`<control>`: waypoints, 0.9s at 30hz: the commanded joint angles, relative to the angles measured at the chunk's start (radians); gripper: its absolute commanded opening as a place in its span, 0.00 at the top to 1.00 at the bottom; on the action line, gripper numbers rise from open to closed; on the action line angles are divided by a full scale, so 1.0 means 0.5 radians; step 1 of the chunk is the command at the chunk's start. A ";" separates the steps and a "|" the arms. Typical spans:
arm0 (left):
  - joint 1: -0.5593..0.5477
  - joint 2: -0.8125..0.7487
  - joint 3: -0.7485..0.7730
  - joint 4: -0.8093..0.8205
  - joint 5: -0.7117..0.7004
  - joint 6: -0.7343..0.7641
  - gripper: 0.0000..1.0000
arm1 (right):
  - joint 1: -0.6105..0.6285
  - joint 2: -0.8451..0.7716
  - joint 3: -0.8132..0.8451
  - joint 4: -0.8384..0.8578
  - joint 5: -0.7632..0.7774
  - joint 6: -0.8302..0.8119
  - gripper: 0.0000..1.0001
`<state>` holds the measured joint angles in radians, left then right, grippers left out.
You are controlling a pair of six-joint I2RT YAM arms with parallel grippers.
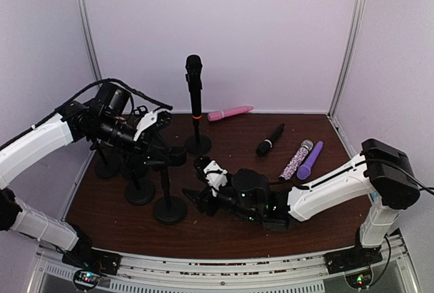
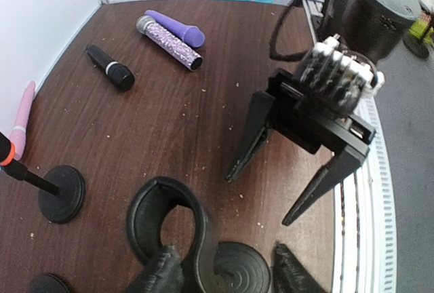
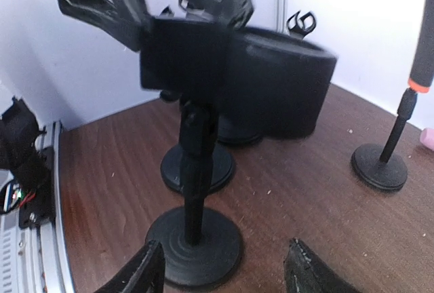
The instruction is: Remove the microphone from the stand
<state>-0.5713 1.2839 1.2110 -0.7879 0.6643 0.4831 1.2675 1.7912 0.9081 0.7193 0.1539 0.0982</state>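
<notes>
A black microphone (image 1: pixel 194 79) with an orange band stands upright in its stand (image 1: pixel 198 145) at the back centre; its pole and orange band also show at the right edge of the right wrist view (image 3: pixel 415 83). My left gripper (image 1: pixel 168 152) is open over the empty clip (image 2: pixel 163 222) of the front stand (image 1: pixel 169 209), its left finger touching the clip. My right gripper (image 1: pixel 193 181) is open and empty, well above the table beside that stand's pole. Both grippers are apart from the microphone.
Loose microphones lie on the brown table: pink (image 1: pixel 230 112), black (image 1: pixel 270 140), glittery purple (image 1: pixel 296 159) and plain purple (image 1: pixel 310 160). More empty stands (image 1: pixel 140 191) cluster at the left. White walls enclose the back and sides; a metal rail (image 1: pixel 224 269) runs along the front.
</notes>
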 commanded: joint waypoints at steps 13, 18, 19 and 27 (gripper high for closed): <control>-0.006 -0.130 0.102 -0.421 -0.415 0.057 0.02 | 0.106 0.459 0.586 -0.971 -0.336 0.052 0.47; 0.023 -0.123 0.246 -0.537 -0.448 0.100 0.02 | 0.112 0.611 0.779 -1.143 -0.268 0.076 0.52; 0.038 -0.123 0.288 -0.559 -0.445 0.107 0.02 | 0.113 0.628 0.800 -1.165 -0.259 0.077 0.53; 0.318 -0.059 0.596 -0.662 -0.338 0.130 0.02 | 0.113 0.919 1.178 -1.536 -0.148 0.055 0.55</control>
<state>-0.4801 1.2354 1.4242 -1.0851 0.4644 0.5301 1.3235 2.1773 1.4006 0.0914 0.0242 0.1261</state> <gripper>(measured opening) 0.978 0.461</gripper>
